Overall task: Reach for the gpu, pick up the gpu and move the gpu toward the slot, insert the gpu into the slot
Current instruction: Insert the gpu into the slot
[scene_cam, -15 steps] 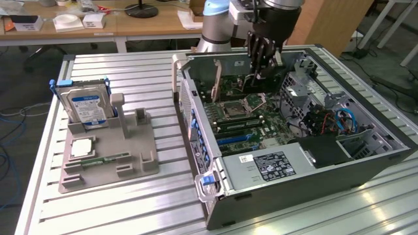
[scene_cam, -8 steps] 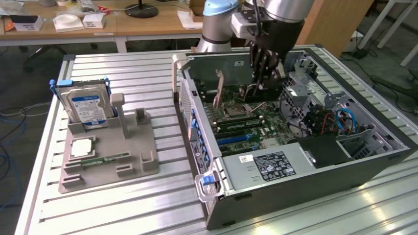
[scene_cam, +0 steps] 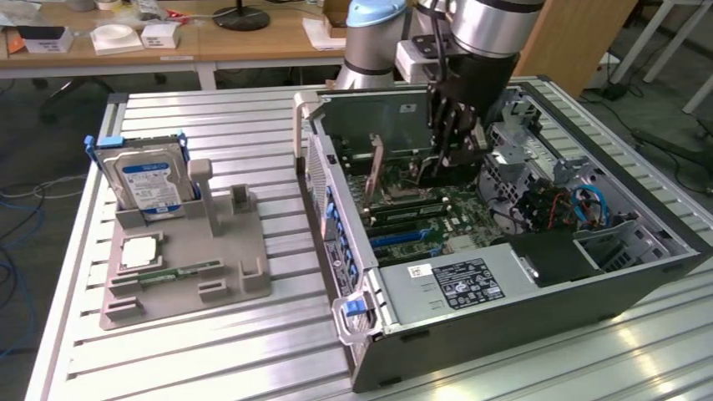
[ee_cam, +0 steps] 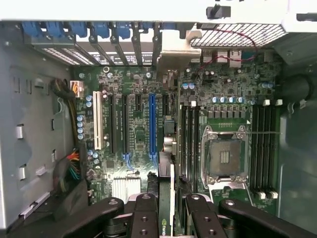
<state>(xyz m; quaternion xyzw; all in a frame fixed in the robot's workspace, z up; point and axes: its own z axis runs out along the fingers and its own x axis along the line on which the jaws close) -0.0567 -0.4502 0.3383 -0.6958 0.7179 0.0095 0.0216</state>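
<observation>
PC case [scene_cam: 535, 292] — arm [scene_cam: 490, 25] vertical w/ gpu [ee_cam: 165, 225]

A ribbed metal table [scene_cam: 212, 351] is spanning the near part of the scene, and overhead light is glinting off its slats toward the exterior view's right. At the far side, a wooden desk [scene_cam: 240, 46] is running along the exterior view's left, carrying small white boxes [scene_cam: 117, 38]. A dark floor [scene_cam: 39, 142] is showing beneath it, with blue cables [scene_cam: 13, 259] trailing at the exterior view's left. A wooden panel [scene_cam: 573, 38] is standing far off at the exterior view's right, beside white table legs [scene_cam: 669, 42].
</observation>
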